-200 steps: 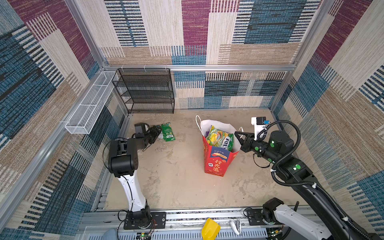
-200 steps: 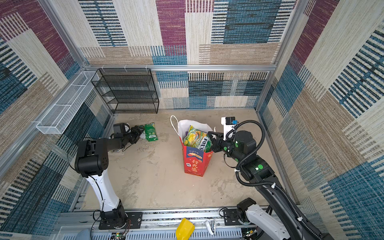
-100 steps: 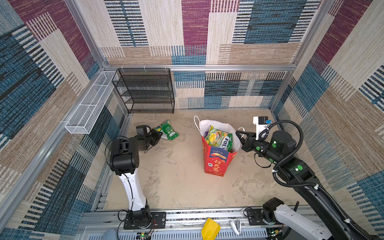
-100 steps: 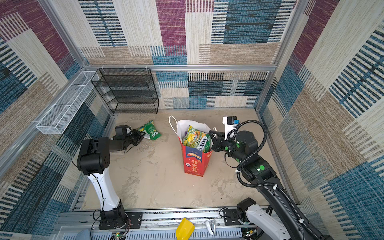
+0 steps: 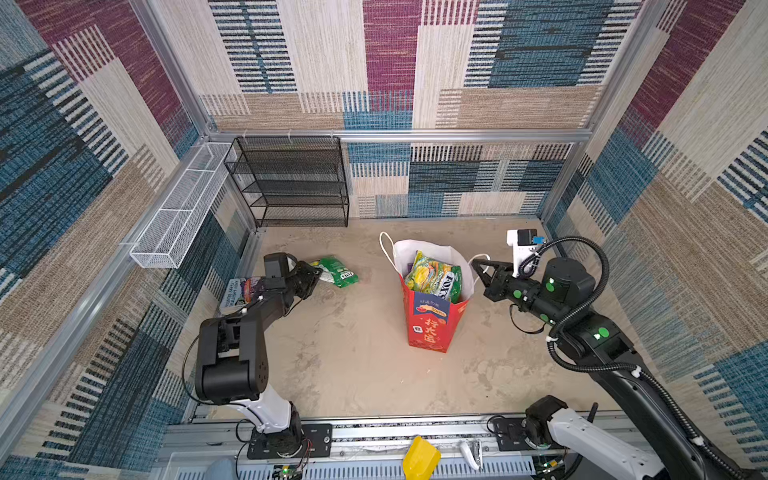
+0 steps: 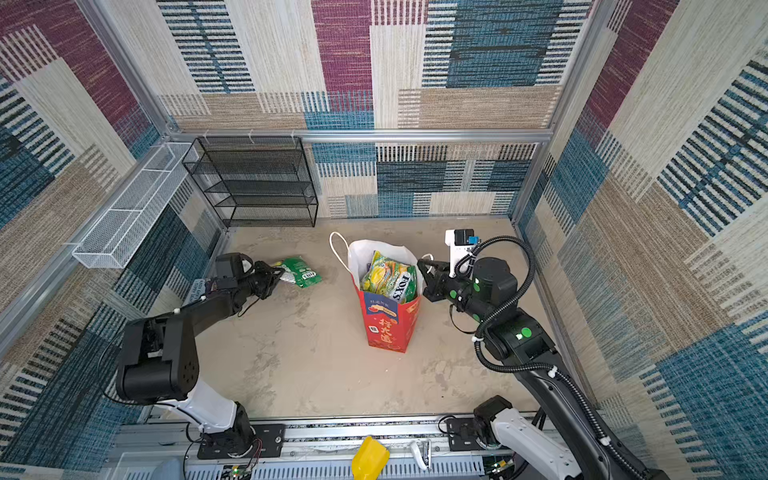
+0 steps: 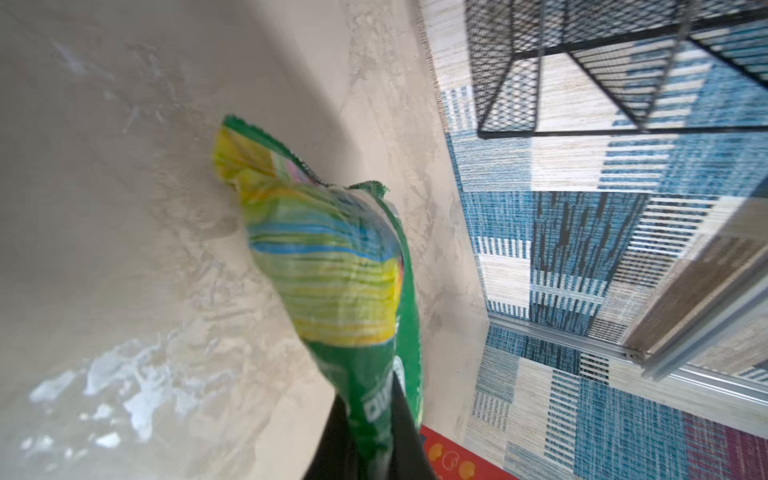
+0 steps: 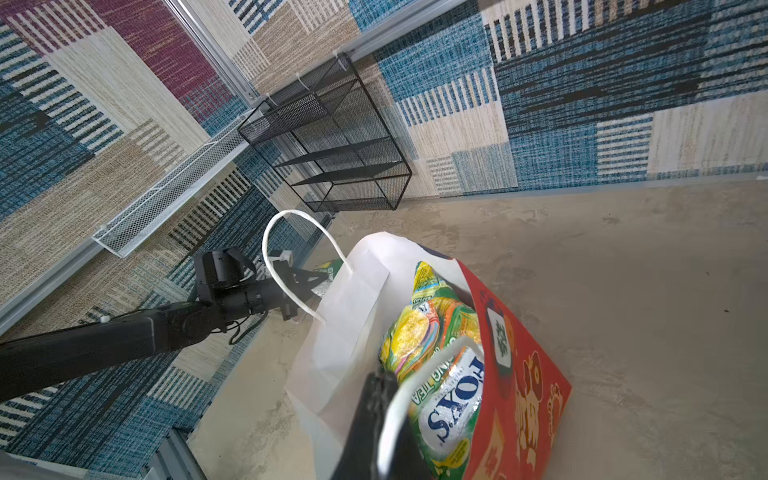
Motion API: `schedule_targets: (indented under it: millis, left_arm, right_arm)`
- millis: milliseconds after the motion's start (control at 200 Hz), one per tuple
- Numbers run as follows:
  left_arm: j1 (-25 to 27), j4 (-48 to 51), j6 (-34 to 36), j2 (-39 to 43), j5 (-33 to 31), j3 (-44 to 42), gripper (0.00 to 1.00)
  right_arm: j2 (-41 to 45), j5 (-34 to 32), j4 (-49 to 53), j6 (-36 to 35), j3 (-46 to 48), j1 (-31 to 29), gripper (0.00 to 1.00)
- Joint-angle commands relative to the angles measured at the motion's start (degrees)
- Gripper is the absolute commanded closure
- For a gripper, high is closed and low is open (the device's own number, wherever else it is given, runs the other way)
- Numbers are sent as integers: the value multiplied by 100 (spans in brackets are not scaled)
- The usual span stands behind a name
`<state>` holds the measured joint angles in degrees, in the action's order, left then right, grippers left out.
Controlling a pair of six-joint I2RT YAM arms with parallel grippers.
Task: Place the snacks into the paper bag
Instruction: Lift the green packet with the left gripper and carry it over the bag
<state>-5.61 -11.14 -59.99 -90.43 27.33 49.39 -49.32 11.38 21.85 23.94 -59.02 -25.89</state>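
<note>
Green snack pouch (image 5: 338, 273), clamped by one end in the left gripper (image 5: 315, 275), points lengthwise toward the paper bag (image 5: 430, 328) well apart to the right, whose handle (image 8: 388, 415) the right gripper (image 5: 478, 266) pinches

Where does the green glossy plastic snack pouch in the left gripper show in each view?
Top view: green glossy plastic snack pouch, left of middle.
Top view: pouch, left of middle.
Left wrist: pouch, centre frame.
Right wrist: green sliver behind the red paper bag.
Shared landmark: black mesh shelf rack.
</note>
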Motion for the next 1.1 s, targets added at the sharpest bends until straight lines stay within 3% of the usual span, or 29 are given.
schedule_targets:
  millis: [0,215,421,596,906,1092]
  left_arm:
    - [41,547,87,662,3,8,100]
    - [205,2348,1034,2452,-252,618,100]
    - [781,3378,1987,3092,-145,1887,100]
    - [1530,3413,2370,2759,387,3079,100]
    - [3340,4193,3437,1429,212,4845,100]
    - [3707,4584,3907,677,409,5250,100]
  right_arm:
    - [-94,102,-359,-25,-232,-13,97]
    - [-20,-21,-497,83,5,-13,97]
    - [150,31,-666,242,296,-15,97]
    - [11,158,-607,203,157,-18,98]
    - [88,170,-577,206,110,-13,97]
    - [137,223,-608,240,223,-13,97]
